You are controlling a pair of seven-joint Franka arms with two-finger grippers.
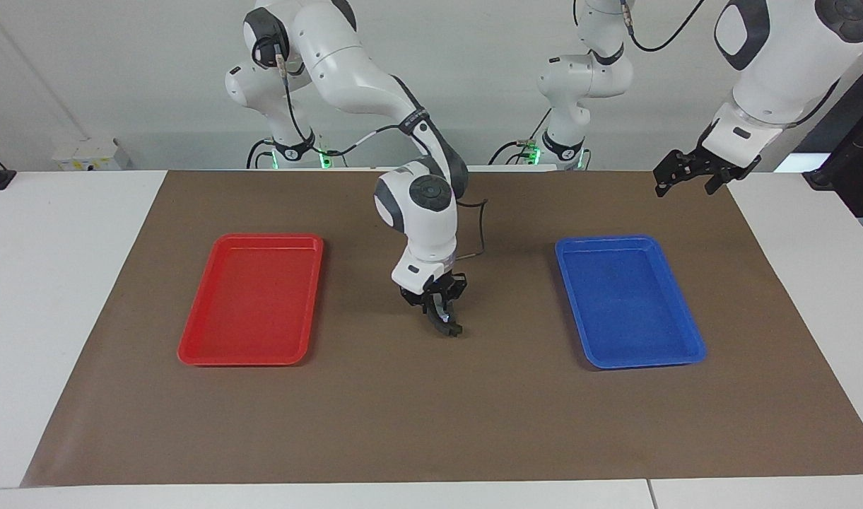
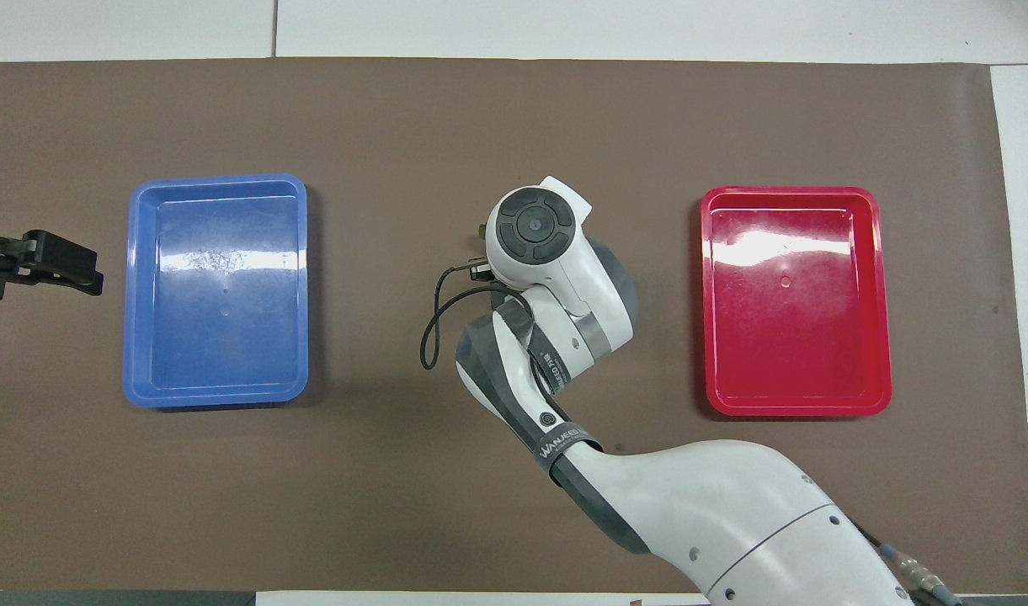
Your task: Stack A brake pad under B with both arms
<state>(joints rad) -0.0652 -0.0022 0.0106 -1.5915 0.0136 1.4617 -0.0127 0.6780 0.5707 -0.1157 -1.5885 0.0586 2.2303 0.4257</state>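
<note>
Robotics lab, two white arms (image 1: 346, 63), brown mat (image 1: 431, 410)

red tray (image 1: 251, 300): you see plain glossy red
blue tray (image 1: 629, 302): plain blue
mat (image 1: 431, 410): brown
desk (image 1: 56, 283): white

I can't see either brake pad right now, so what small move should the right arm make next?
Probably lift the right gripper slightly: it sits low over the mat between the red tray and blue tray, hiding anything beneath, and neither tray shows a pad. The left gripper waits above the mat's edge.
</note>
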